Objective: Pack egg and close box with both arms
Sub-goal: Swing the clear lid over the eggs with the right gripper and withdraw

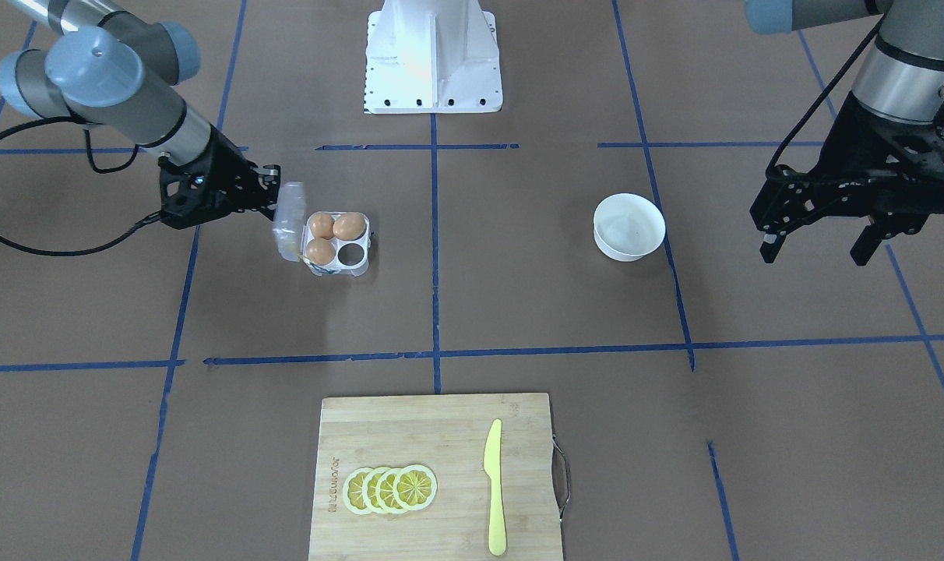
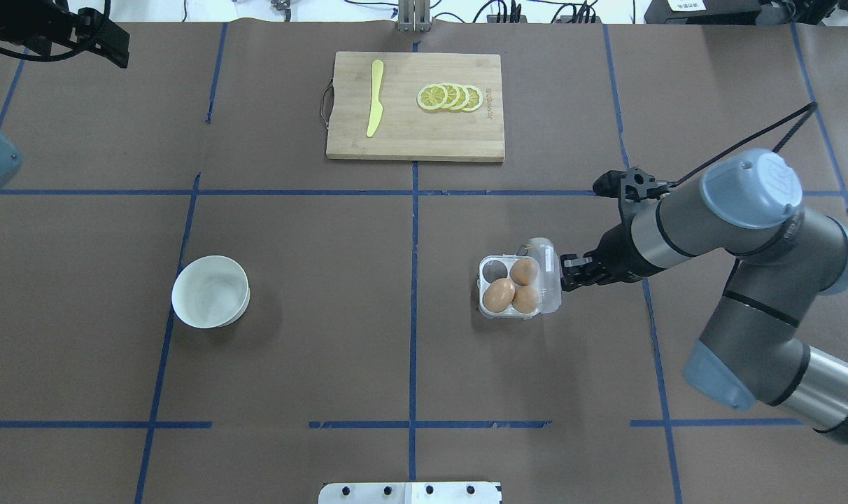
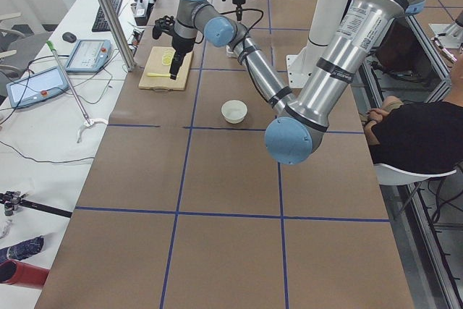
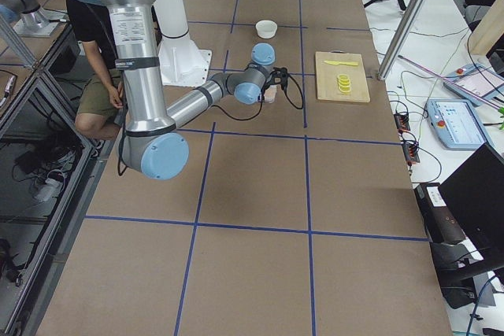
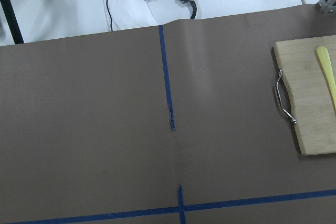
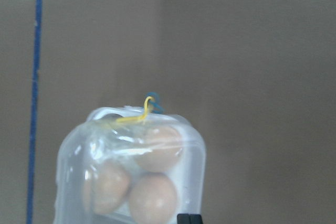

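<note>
— Jaws on the right arm (image 2: 683, 224) sit almost together on the free rim of the lid (image 2: 550, 280), pinching it as far as the wrist view shows. Those on the left arm (image 1: 900, 86) hang spread with nothing between them, high over the far left of the desk (image 2: 326, 350), well apart from everything.

— So which step is this?

— Closing, I'd judge. The box (image 2: 511, 308) sits on the desk right of the centre line, with three eggs (image 2: 499, 295) in its cups and the far-left cup bare. The white bowl (image 2: 210, 290) over on the left looks empty (no fourth egg shows anywhere).

— Which way does the box lie?

— Mouth up. It is near enough square, so the hinge is the line to go by. It runs near-to-far along the right side, and the lid stands about upright off it, hollow facing left towards the eggs.

— And the next move?

— Swing the lid leftward and down over the eggs, gently, since plastic that thin will likely flex. The left arm would probably not need to come across, as the right can press the lid home alone.
</note>
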